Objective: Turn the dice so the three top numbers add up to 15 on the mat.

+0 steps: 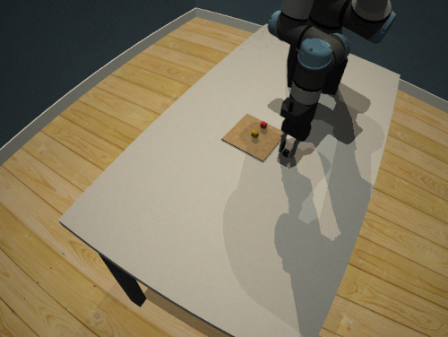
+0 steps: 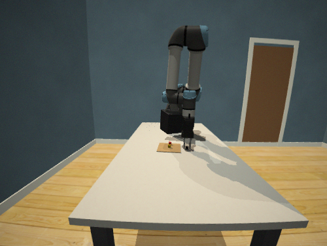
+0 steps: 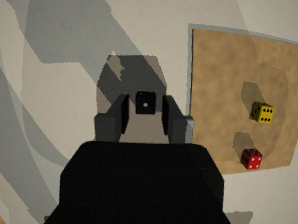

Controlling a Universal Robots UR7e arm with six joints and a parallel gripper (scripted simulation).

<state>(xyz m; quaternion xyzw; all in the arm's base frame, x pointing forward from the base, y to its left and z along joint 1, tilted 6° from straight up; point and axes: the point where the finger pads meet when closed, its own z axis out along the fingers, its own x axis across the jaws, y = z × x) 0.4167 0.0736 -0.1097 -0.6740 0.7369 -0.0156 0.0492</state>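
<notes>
Beside the mat (image 1: 244, 145) (image 2: 163, 148) (image 3: 215, 90), the black die (image 1: 286, 152) (image 2: 187, 148) (image 3: 145, 103) is showing 1 between the tool's (image 1: 288, 151) (image 2: 187, 148) (image 3: 145, 111) part-open fingers, neither gripping it. Red (image 1: 263, 125) (image 2: 170, 142) (image 3: 252, 159) and yellow (image 1: 254, 133) (image 2: 169, 146) (image 3: 263, 113) are lying on the mat, apparently reading 4 and 6; black is still needing 5 (my sum) and placing.

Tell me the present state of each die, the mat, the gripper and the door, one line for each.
Black die: off the mat, one on top.
Yellow die: on the mat, six on top.
Red die: on the mat, four on top.
Mat: lying flat.
Gripper: open, fingers apart around the black die.
Door: appears closed.
</notes>
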